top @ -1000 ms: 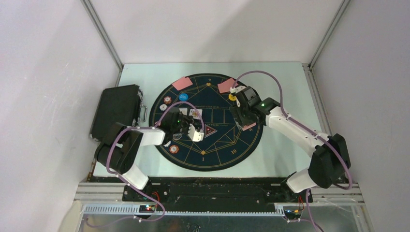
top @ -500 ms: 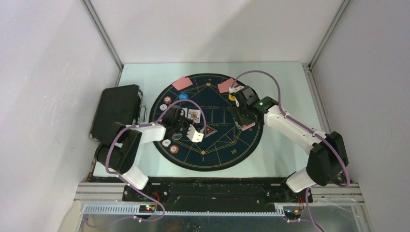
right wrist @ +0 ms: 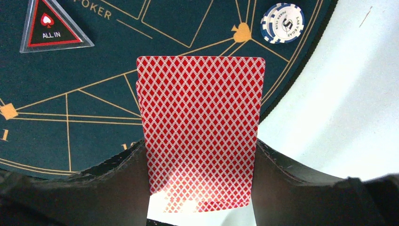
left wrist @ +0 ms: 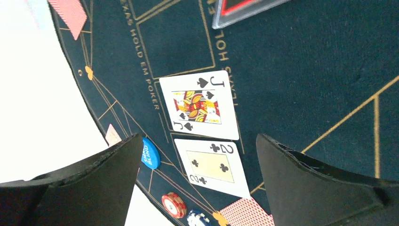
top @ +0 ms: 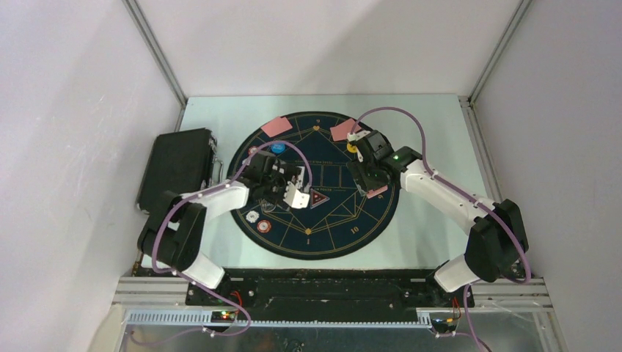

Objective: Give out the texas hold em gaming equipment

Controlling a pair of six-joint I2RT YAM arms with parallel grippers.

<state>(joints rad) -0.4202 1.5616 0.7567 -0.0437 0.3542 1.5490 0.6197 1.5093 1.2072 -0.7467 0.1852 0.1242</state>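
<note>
In the left wrist view a jack of spades (left wrist: 200, 106) and a two of clubs (left wrist: 210, 165) lie face up on the mat. My left gripper (left wrist: 198, 141) stands open above them, touching neither. Near them are a blue chip (left wrist: 149, 153), a red-white chip (left wrist: 173, 204) and a red-backed card (left wrist: 247, 214). My right gripper (right wrist: 200, 155) is shut on a stack of red-backed playing cards (right wrist: 200, 117), held over the mat's right edge (top: 378, 192). The red triangular token (top: 317, 198) lies mid-mat.
The dark round mat (top: 345, 220) covers the table's middle. Two pink-backed cards (top: 276, 126) (top: 342, 130) lie at its far rim, a yellow chip (top: 353, 147) by the right one. Two chips (top: 252, 216) (top: 264, 226) sit near-left. The black case (top: 176, 169) lies at the left.
My left gripper has gone from shut to wide open and shifted towards the far side, leaving the two of clubs on the mat. The right arm has barely moved.
</note>
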